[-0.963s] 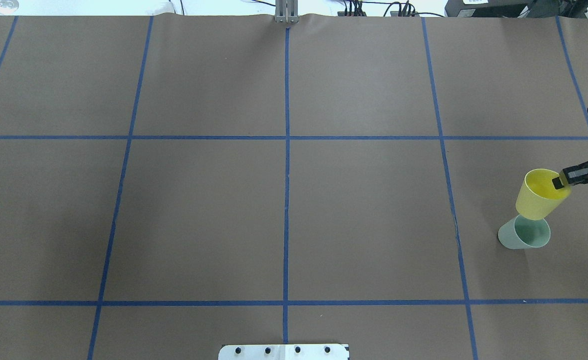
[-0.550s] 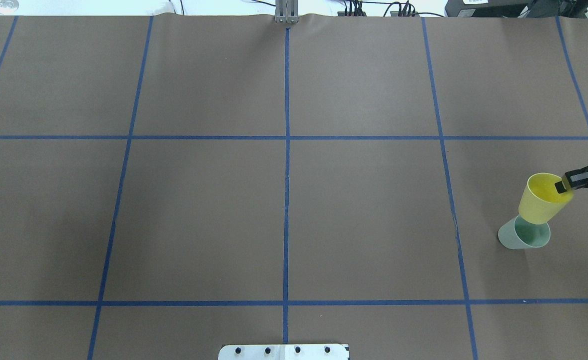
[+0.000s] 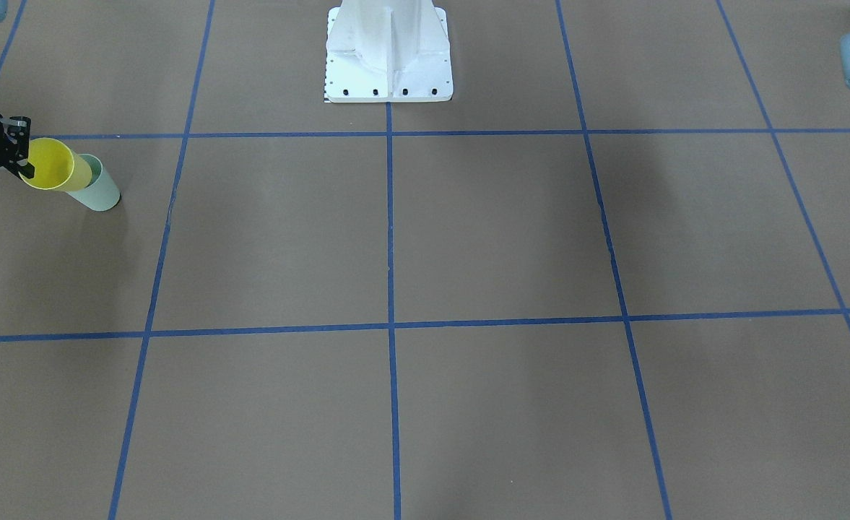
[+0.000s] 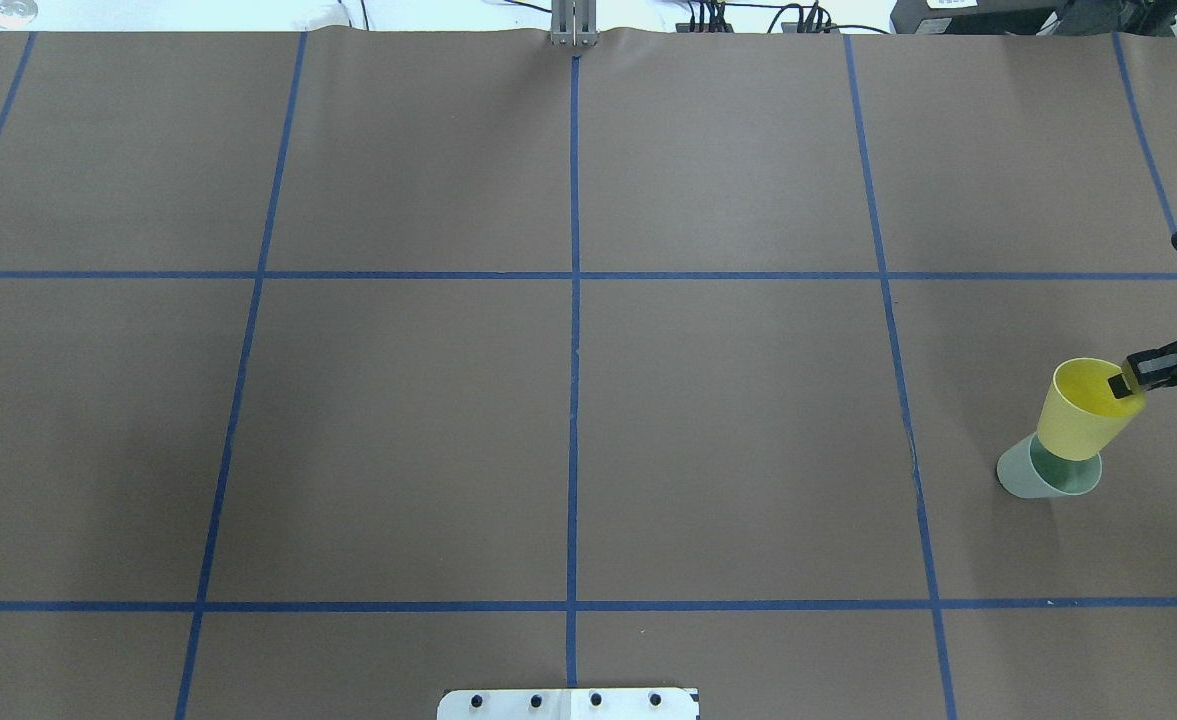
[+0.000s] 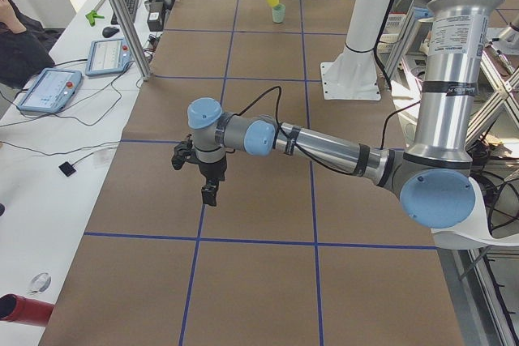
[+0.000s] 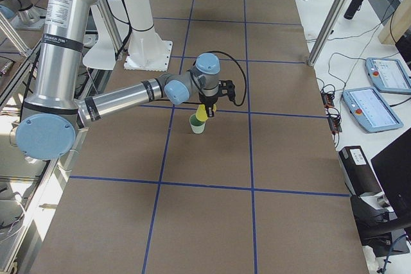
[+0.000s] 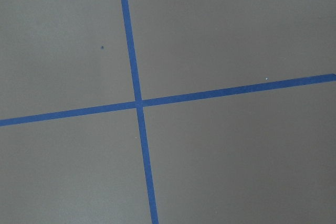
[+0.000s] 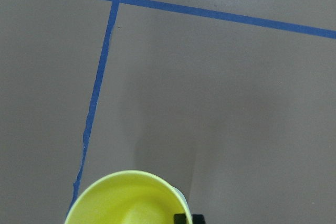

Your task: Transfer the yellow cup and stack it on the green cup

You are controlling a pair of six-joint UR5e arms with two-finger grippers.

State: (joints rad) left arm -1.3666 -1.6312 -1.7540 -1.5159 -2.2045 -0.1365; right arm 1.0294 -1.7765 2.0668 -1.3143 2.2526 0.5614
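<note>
At the overhead view's right edge, the right claw [image 4: 1130, 384] pinches the yellow cup [image 4: 1078, 425] by its rim, leaving its base free to nest in the green cup [image 4: 1018, 478].

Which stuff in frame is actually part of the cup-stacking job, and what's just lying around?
In the job:
- yellow cup, pinched at the rim by the right gripper
- green cup, upright on the table just below it

Just there:
- left gripper, holding nothing, far from both cups
- tablets on the side bench
- white robot pedestal
</note>
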